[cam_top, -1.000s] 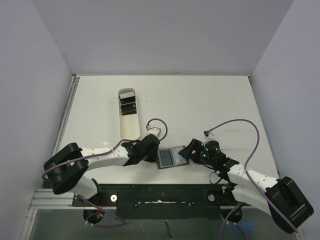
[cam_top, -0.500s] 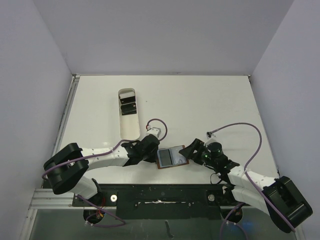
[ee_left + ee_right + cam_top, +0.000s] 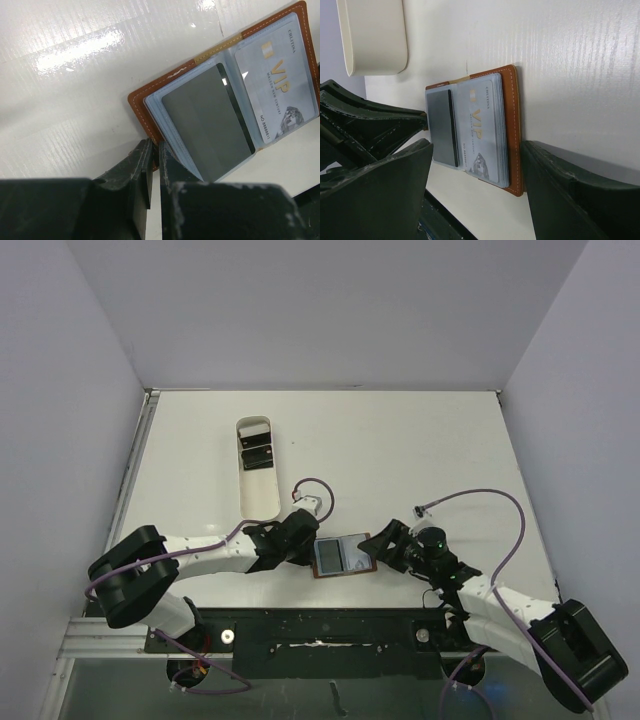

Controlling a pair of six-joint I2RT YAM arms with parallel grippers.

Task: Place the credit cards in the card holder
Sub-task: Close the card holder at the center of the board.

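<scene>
Two dark credit cards (image 3: 257,450) lie in the long white tray (image 3: 259,502) at the far left of the table (image 3: 420,440), well apart from the work; whether more sit under them I cannot tell. These appear to be what is left to move.

Next to the right, the left gripper (image 3: 155,150) has its jaws drawn almost together, pinching the left edge of the card holder (image 3: 140,107) near its corner and pinning that flap flat against the table.

One card holder lies open near the front edge between the two arms, inner pockets facing up. Its left pocket holds one dark grey card (image 3: 207,125), seated nearly to its full depth with a little of its edge proud of the sleeve. Its right pocket holds one pale card printed VIP (image 3: 277,90), fully in.

Furthest right, the right gripper (image 3: 477,147) is spread wide and has hold of nothing; its fingers sit low over the table, framing the holder from the right side without touching it.

By my count that makes four cards showing: two in the holder, two in the tray. I judge the task about half done, with the dark grey card perhaps wanting a last push before the tray cards are fetched.
</scene>
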